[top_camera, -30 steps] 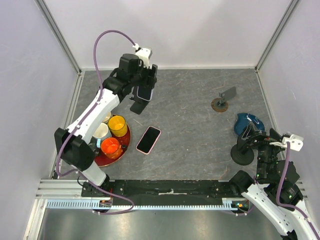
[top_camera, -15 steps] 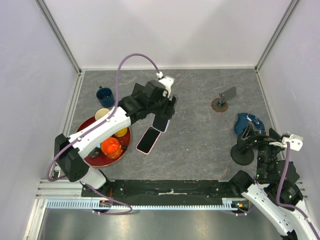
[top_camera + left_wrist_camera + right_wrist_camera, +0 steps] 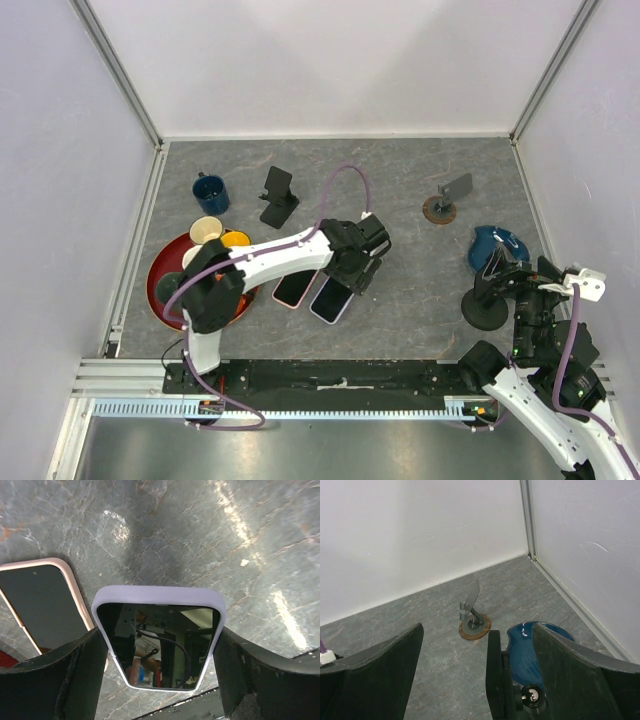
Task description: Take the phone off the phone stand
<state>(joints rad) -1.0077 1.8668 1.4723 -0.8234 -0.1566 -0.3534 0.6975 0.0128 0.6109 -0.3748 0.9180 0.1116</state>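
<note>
My left gripper (image 3: 352, 268) is shut on a lavender-cased phone (image 3: 330, 299) and holds it low, tilted over the grey table, screen up. In the left wrist view the phone (image 3: 160, 645) sits between my two fingers, which press on its long edges. The black phone stand (image 3: 277, 195) stands empty at the back left, well away from the phone. A pink-cased phone (image 3: 294, 288) lies flat just left of the lavender one and also shows in the left wrist view (image 3: 42, 605). My right gripper (image 3: 512, 278) is open and empty at the right.
A red tray (image 3: 158, 285) with several cups is at the left, a dark blue mug (image 3: 209, 190) behind it. A wood-based stand (image 3: 445, 203), a blue object (image 3: 495, 246) and a black round-based stand (image 3: 486, 303) sit at the right, the black stand (image 3: 501, 680) between my right fingers.
My left gripper carried the lavender phone from the black stand toward me and right, then down to the table beside the pink phone. The right arm has not moved.
</note>
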